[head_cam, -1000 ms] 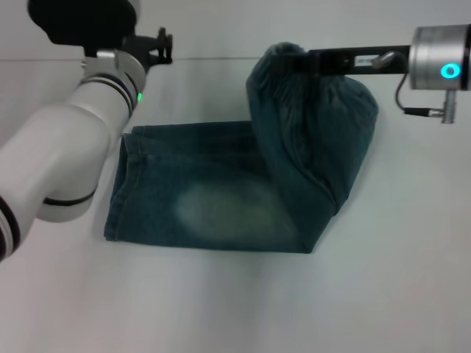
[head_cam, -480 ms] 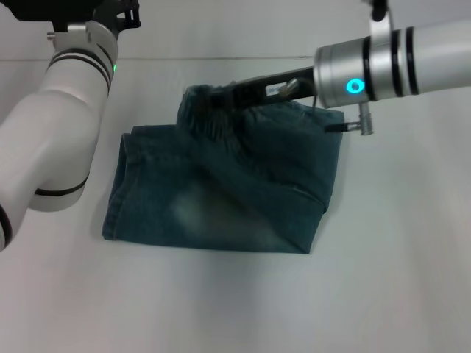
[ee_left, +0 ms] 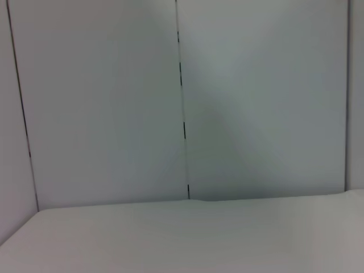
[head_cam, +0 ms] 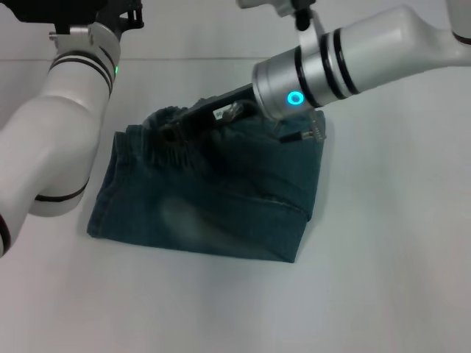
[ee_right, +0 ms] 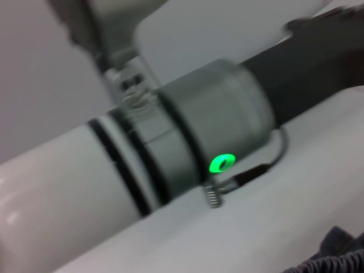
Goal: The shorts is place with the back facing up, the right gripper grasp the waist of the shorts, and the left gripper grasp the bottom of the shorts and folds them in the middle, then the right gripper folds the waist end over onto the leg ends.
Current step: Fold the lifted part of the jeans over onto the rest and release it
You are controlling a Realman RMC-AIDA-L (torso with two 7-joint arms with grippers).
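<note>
The shorts (head_cam: pixel 221 206) are showing as soft, matt blue denim cloth with a paler faded patch, and their waist (head_cam: pixel 173 129) is puckering into rough gathered ruffles. The tabletop (head_cam: pixel 383 279) is looking smooth, white and matt. The right tool (head_cam: pixel 173 126) is appearing as matt black plastic behind a satin silver metal wrist.

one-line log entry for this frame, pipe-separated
phase: final fold | right tool: shut on waist, over leg ends | left tool: raised, far left, idle | shorts: folded on table
</note>
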